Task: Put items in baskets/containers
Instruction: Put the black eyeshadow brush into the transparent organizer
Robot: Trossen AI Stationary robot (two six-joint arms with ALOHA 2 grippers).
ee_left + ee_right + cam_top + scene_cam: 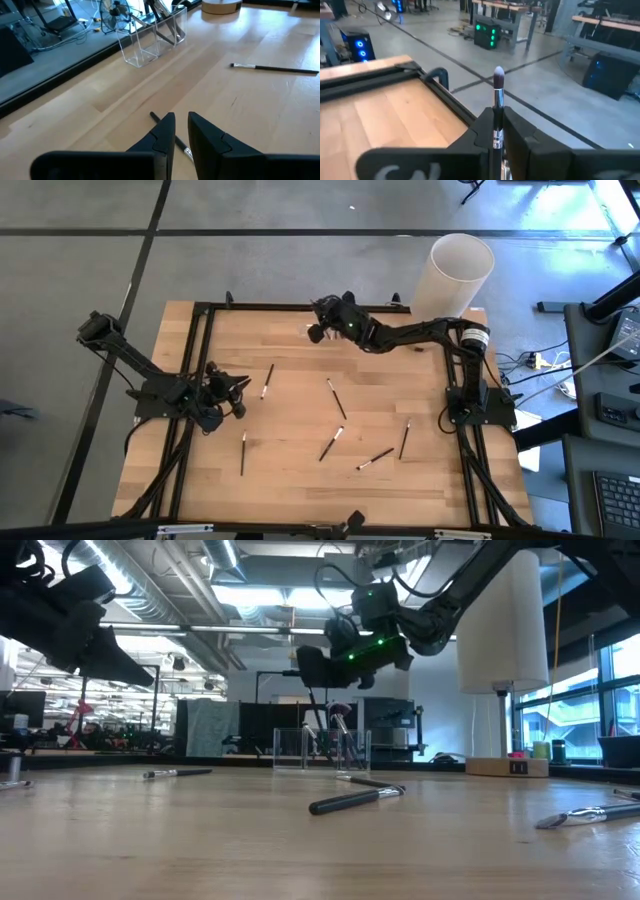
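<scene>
Brush clamped in right hand — no writing legible.

Your right arm reaches across the table's far edge, its gripper raised above the surface with fingers clamped on a thin brush. Your left arm rests at the left side, its gripper low, fingers slightly parted, empty.

High view looks straight down on the bench; low view level across it; wrist views close, forward.
</scene>
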